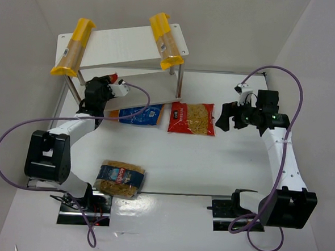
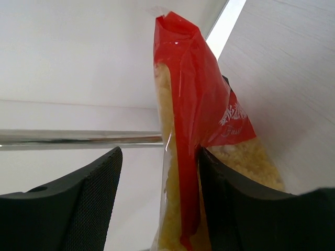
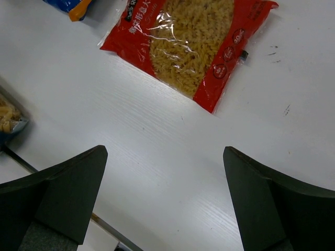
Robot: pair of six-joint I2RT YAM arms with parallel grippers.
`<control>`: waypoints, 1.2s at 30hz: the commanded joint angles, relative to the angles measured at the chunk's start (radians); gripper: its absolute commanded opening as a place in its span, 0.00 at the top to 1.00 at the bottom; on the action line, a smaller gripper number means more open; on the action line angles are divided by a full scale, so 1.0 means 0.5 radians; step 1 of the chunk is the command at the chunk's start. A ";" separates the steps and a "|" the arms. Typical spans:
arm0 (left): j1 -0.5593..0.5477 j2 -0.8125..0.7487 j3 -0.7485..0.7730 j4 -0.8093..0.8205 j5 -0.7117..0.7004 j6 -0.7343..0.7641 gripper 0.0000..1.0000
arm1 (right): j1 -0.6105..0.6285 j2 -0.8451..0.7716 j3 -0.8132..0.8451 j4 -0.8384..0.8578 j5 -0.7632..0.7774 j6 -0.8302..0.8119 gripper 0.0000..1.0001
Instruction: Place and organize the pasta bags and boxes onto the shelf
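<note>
White bench (image 1: 211, 162): walls stand close on three sides, and the shelf (image 1: 127, 43) sits at the far left.
Left jaws: partway apart at the shelf's lower level, with a red-topped bag (image 2: 183, 83) on edge between them. One pad (image 2: 225, 204) touches it and the other pad (image 2: 89, 193) stands off across a gap, so we judge there is no clamp.
Bag axis: upright and running away from the jaws. A metal rod (image 2: 78, 138) crosses behind it, and a white board lies close on one side.
Way out: we judge that straight back toward the base is the open line, since a sideways move could tip the bag.
Right jaws: wide and empty, over bare bench.
Red bag (image 3: 188, 47): lies flat just ahead of the right jaws, its long axis slanted across them. The right arm is nearer.
Blue bag (image 1: 140, 113): lies flat, partly under the shelf's front edge.
Blue-label bag (image 1: 120, 179): lies by the left arm's base.
Left box (image 1: 74, 47), right box (image 1: 166, 40): both are on the top board, overhanging its front.
</note>
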 commanded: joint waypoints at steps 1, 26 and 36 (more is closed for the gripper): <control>0.030 0.116 0.101 0.059 -0.139 0.052 0.33 | -0.023 -0.062 -0.024 0.071 0.009 -0.025 0.00; 0.030 0.487 0.421 0.121 -0.261 0.088 0.33 | -0.100 -0.062 -0.024 0.071 -0.028 -0.025 0.00; 0.030 0.573 0.543 0.160 -0.320 0.092 0.30 | -0.100 -0.080 -0.024 0.071 -0.028 -0.025 0.00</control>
